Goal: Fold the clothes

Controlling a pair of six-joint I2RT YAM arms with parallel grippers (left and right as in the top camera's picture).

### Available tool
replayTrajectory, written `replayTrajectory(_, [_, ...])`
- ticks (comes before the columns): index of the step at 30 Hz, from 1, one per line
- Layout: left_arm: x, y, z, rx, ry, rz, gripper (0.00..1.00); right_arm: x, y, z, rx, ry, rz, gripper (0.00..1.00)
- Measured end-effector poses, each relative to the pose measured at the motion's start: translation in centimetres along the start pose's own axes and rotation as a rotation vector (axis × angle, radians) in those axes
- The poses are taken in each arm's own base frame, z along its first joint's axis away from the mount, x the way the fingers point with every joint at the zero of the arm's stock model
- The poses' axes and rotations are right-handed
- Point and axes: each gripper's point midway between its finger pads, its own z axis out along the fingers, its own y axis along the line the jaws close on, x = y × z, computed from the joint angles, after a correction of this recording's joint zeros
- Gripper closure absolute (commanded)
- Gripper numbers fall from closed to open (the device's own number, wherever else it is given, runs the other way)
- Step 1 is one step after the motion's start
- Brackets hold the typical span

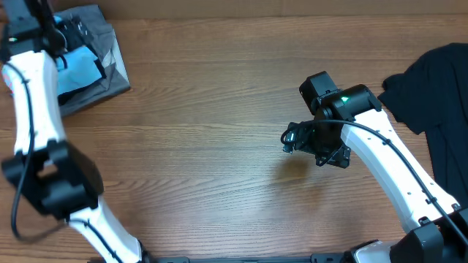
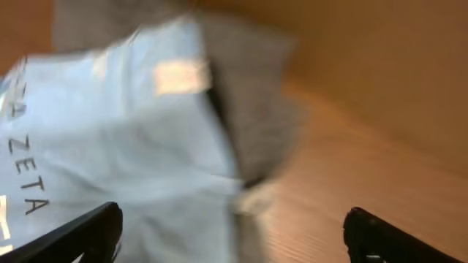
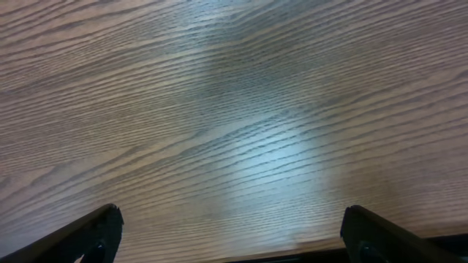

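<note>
A folded light blue shirt (image 1: 77, 69) lies on a grey folded pile (image 1: 111, 77) at 10 o'clock on the wooden table (image 1: 219, 88). The left gripper (image 2: 232, 237) hangs over it, fingers spread wide and, as far as the blurred wrist view shows, gripping nothing. The right gripper (image 3: 230, 232), also wide open and empty, hovers over the wood near centre. 1 black shirt (image 1: 439, 95) lies crumpled at 3 o'clock. The blue shirt's fold looks done. The next move calls for reaching the black shirt and spreading it flat.

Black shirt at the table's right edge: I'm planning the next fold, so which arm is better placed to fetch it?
Right. The right gripper, jaws open, hangs nearer the black shirt; the left gripper is far off, over the folded pile.
</note>
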Motion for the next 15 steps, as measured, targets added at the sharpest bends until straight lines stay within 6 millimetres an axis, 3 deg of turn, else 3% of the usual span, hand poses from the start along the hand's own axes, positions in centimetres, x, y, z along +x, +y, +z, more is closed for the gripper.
replayTrajectory(4, [-2.6, -4.3, -9.1, 0.182, -0.090, 0.024, 0.00, 0.2, -0.1, -0.1, 0.005, 0.007, 0.003, 0.00])
replayTrajectory(5, [-2.7, -4.6, -9.8, 0.196, -0.097, 0.026, 0.00, 0.2, -0.1, -0.2, 0.006, 0.007, 0.002, 0.00])
replayTrajectory(6, [-2.9, -6.1, -13.6, 0.262, -0.121, 0.038, 0.00, 0.2, -0.1, -0.3, 0.003, 0.003, 0.002, 0.00])
replayTrajectory(9, [-1.5, -7.9, -19.9, 0.349, -0.112, 0.048, 0.00, 0.1, -0.1, -1.2, -0.018, -0.032, 0.000, 0.00])
replayTrajectory(15, [3.7, -9.1, -27.2, 0.413, -0.005, 0.029, 0.00, 1.3, -0.8, -7.0, -0.145, -0.232, -0.014, 0.00])
